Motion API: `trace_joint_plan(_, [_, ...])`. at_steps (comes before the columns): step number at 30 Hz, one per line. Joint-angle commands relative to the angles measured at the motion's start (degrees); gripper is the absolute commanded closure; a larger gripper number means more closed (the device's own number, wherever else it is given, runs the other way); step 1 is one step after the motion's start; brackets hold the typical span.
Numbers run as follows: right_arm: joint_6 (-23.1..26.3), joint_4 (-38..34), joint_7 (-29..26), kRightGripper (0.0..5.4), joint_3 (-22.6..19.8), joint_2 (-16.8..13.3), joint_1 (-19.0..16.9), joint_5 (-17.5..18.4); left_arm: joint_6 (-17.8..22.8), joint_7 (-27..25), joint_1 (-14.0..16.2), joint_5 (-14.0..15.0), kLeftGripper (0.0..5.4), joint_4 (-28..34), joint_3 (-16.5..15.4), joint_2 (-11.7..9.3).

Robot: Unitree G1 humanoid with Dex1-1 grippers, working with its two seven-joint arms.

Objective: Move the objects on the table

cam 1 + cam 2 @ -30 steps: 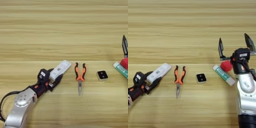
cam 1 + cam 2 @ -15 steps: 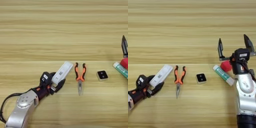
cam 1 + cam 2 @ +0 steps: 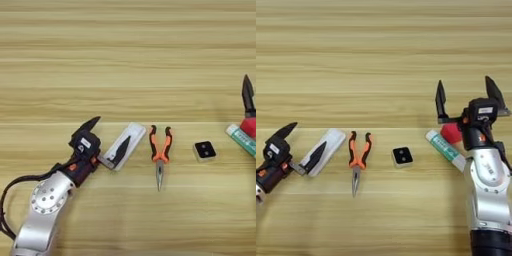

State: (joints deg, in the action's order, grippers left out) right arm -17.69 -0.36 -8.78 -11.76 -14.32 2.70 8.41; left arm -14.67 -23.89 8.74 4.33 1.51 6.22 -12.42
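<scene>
White plastic catches my eye first: the long flat bar (image 3: 123, 146) lies slantwise on the wooden desk (image 3: 125, 60), low and to my left. My left gripper (image 3: 107, 135) sits at the bar's lower end with its fingers spread wide; one black finger (image 3: 119, 149) lies over the bar's surface and the other (image 3: 90, 123) points up and away, clear of it. Nothing is clamped, so I judge the bar to be resting free on the desk.

Just right of the bar lie the needle-nose pliers (image 3: 160, 150), orange-and-black handles up, nose pointing toward me. Further right, apart from them, sits the small white square block (image 3: 205, 151) with its black top.

My right gripper (image 3: 465, 96) hangs over the desk's right side, fingers held wide apart and empty. Under it are a red object (image 3: 451, 133) and a white-and-green tube (image 3: 445, 149), the two just beside each other.

As I read it, the left hand's business with the bar is the step in hand, though whether I am about to take it or am done with it I cannot tell from this alone. If taking it, I need to bring both fingers to straddle the bar across its narrow width before closing; as they stand, one would only press down on the flat face. The pliers are close, so any sweep rightward risks nudging them.
</scene>
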Motion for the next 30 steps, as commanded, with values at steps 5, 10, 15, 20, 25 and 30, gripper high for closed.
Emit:
trace_joint_plan(5, [8.42, -4.69, 1.59, 0.00, -0.55, 1.39, -0.56, 1.98, -6.44, 5.51, -4.96, -2.54, 0.01, -3.31, -1.42, 2.72])
trace_joint_plan(10, [11.90, -7.71, 1.97, 0.00, -0.91, 1.28, -1.00, 2.72, -7.93, 8.25, -7.68, -3.09, 0.01, -5.30, -1.96, 4.43])
trace_joint_plan(15, [14.56, -10.61, 2.27, 0.00, -0.91, 1.09, -1.31, 2.99, -7.32, 11.45, -11.32, -5.87, 0.01, -8.99, -1.91, 5.17])
trace_joint_plan(20, [15.83, -12.50, 1.97, 0.00, -1.32, 0.97, -1.44, 3.15, -6.77, 13.56, -14.73, -5.68, 0.01, -12.22, -2.79, 6.07])
trace_joint_plan(25, [15.57, -12.32, 1.29, 0.00, -1.53, 0.90, -1.25, 3.30, -5.35, 15.53, -19.48, -4.62, 0.01, -17.41, -4.66, 7.26])
trace_joint_plan(30, [15.18, -13.19, 0.90, 0.00, -1.60, 0.54, -1.24, 2.82, -4.94, 17.16, -24.18, -3.60, 0.01, -21.57, -7.33, 7.10])
